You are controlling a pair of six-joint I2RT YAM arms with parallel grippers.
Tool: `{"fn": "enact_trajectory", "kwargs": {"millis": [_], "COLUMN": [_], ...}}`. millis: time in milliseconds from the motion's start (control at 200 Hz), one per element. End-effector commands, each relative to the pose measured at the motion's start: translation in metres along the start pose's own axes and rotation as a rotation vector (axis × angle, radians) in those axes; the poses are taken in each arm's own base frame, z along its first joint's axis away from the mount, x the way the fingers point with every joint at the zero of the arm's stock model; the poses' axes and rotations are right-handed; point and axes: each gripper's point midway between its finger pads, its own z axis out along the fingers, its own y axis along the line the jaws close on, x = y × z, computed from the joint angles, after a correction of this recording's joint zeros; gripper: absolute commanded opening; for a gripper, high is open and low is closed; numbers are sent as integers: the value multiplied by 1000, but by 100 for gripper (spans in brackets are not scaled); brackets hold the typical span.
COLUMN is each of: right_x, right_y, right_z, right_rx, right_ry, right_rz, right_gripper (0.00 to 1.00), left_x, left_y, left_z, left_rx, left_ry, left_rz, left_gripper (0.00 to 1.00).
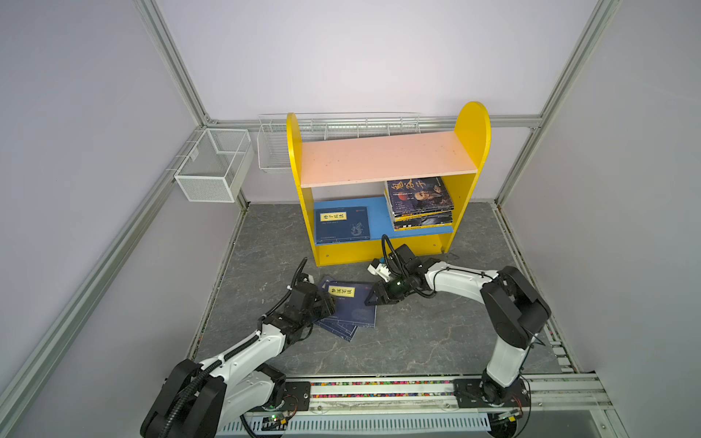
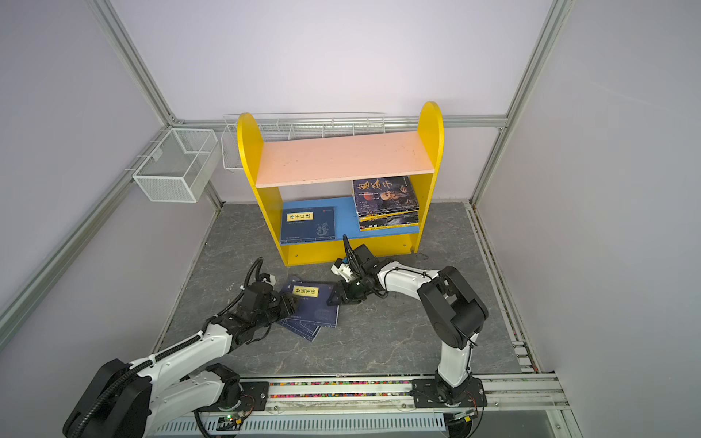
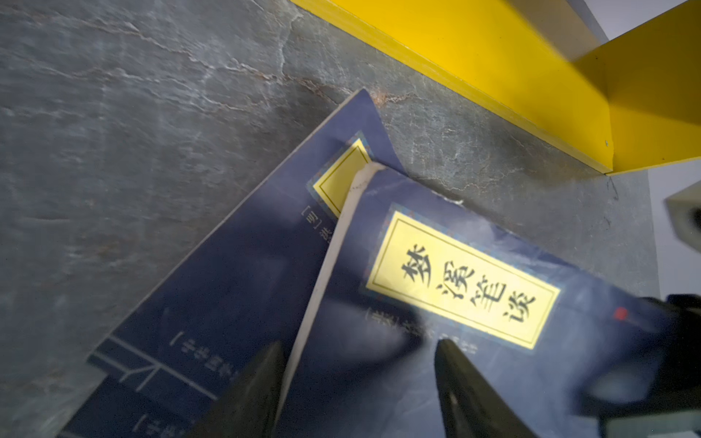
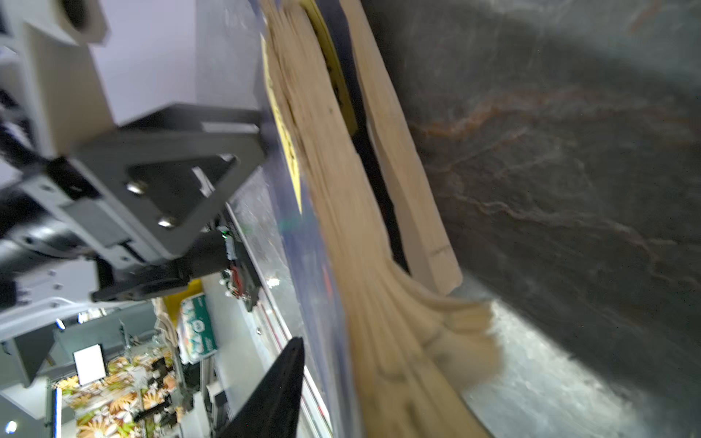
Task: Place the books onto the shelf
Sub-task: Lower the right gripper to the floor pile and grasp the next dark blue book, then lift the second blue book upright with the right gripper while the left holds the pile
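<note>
Three navy books (image 1: 356, 307) are seen overlapped on the worktop (image 1: 436, 333) just before the shelf (image 1: 341, 254) in both top views. Left fingers (image 3: 466, 390) are shown spread apart over them in the left wrist view. Right fingers (image 4: 280, 386) are only half seen beside fanned pages in the right wrist view; their state cannot be told.

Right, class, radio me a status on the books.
Left gripper: jaws open, at edge of top navy book. Right gripper at opposite edge, grip unclear. It and lower navy books on table, off shelf. Nothing blocking.

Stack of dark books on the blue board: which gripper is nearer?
Right. The right gripper is in front of the stack, slightly left; the left gripper is farther left.
</note>
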Motion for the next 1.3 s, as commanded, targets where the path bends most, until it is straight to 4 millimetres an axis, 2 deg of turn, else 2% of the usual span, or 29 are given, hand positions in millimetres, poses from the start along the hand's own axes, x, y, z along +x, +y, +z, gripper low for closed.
{"fn": "enact_trajectory", "kwargs": {"millis": [0,140,270,455,630,785,805,930,1050,1130,1220,1295], "right_x": [-25,-31,-37,-47,-52,-53,-47,-47,-49,-49,-51,-53], "right_y": [40,47,52,56,66,80,73,71,68,62,45,30], "right_z": [-20,-27,-39,-81,-119,-132,-126,-125,-124,-121,-117,-115], "right_rx": [-82,-93,-106,-178,-268,-340,-339,-352,-363,-346,-278,-210], "right_ry": [-99,-145,-194,-315,-415,-441,-428,-442,-459,-466,-490,-519], "right_rz": [-84,-100,-120,-124,-147,-179,-159,-144,-122,-97,-47,4], "right_gripper": [37,18,8,7,7,8,8,8,9,11,15,25], "left_x": [-6,-14,-31,-48,-55,-55,-55,-53,-53,-53,-55,-57], "left_y": [-20,-29,-41,-66,-78,-98,-101,-116,-123,-124,-123,-122], "left_z": [-3,-5,-12,-27,-32,-34,-34,-37,-42,-44,-45,-47], "left_rx": [71,101,143,280,371,493,511,591,632,635,630,626], "left_ry": [0,-19,-81,-140,-129,-109,-104,-70,-60,-65,-75,-88], "left_rz": [16,5,-55,-112,-147,-153,-155,-149,-134,-135,-137,-141], "left_gripper": [65,65,67,75,91,92,92,90,72,48,23,8]}}
